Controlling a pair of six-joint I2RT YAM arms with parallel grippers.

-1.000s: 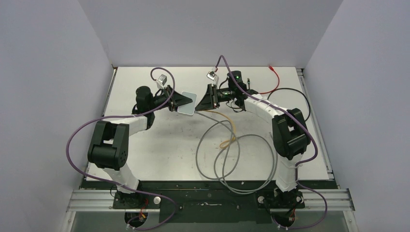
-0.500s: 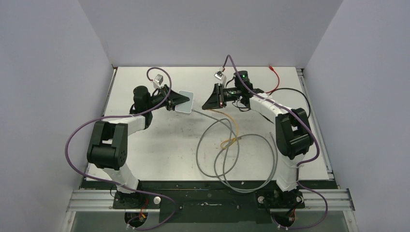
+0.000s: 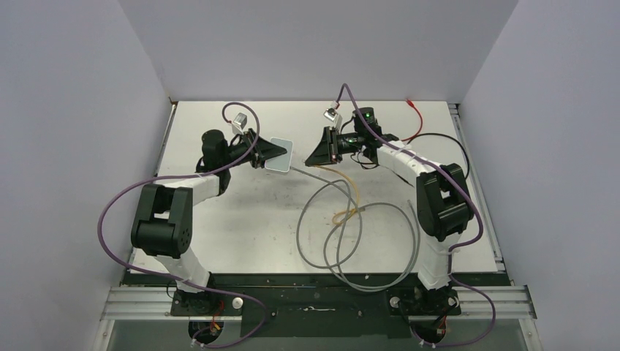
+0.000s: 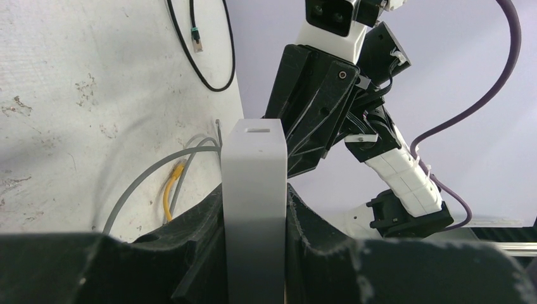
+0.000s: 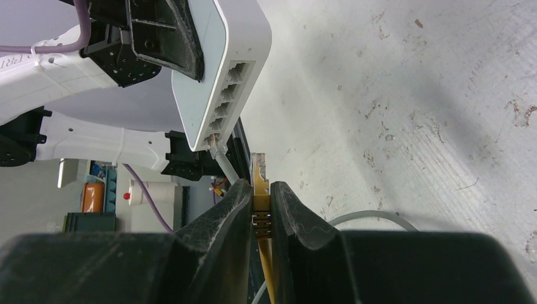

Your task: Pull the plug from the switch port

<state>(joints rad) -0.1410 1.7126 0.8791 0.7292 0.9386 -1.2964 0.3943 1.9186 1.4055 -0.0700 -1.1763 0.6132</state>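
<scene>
Now | left tool [image 4: 253, 206] grips switch [image 4: 254, 164] | right tool [image 5: 258, 197] pinches yellow plug [image 5: 259, 176] | right wrist and top external show plug outside sockets [image 5: 229, 95]

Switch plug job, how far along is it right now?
Done: the yellow plug is out, clear of the switch sockets. In hand: the right pincer clamps the plug, and the left pincer grips the switch. Left: likely only setting things down; a grey cable sits in the end socket, if that one counts too.
</scene>
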